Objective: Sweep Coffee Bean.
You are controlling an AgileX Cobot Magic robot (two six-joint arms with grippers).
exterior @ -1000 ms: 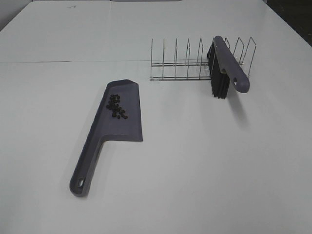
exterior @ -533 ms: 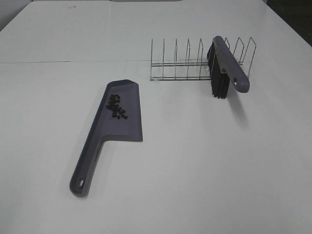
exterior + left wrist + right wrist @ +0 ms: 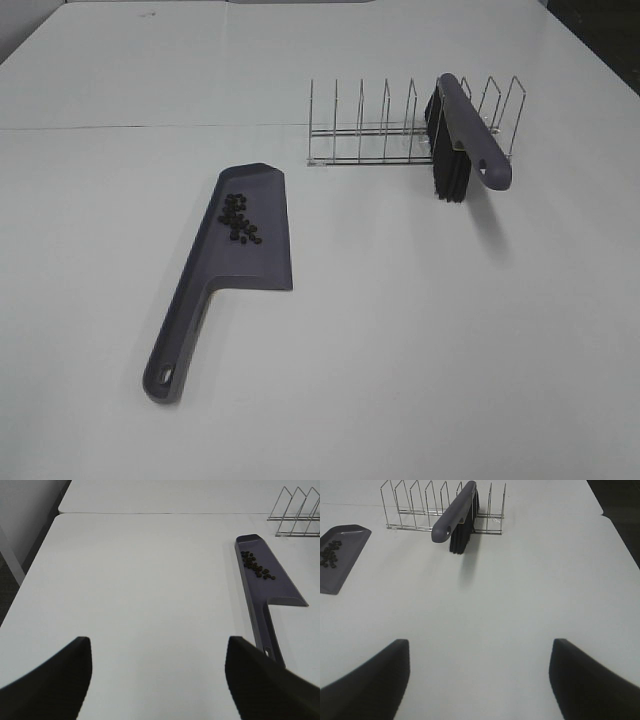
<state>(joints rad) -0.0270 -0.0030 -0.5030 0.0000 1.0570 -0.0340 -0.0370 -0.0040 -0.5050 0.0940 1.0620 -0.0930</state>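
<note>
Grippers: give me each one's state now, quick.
Left gripper: open, holding nothing.
Right gripper: open, holding nothing.

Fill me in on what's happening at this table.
Nothing is being handled. The coffee beans sit in a cluster on the dustpan, and the brush rests in the wire rack. Both the left gripper and right gripper are open and empty, back from everything.
</note>
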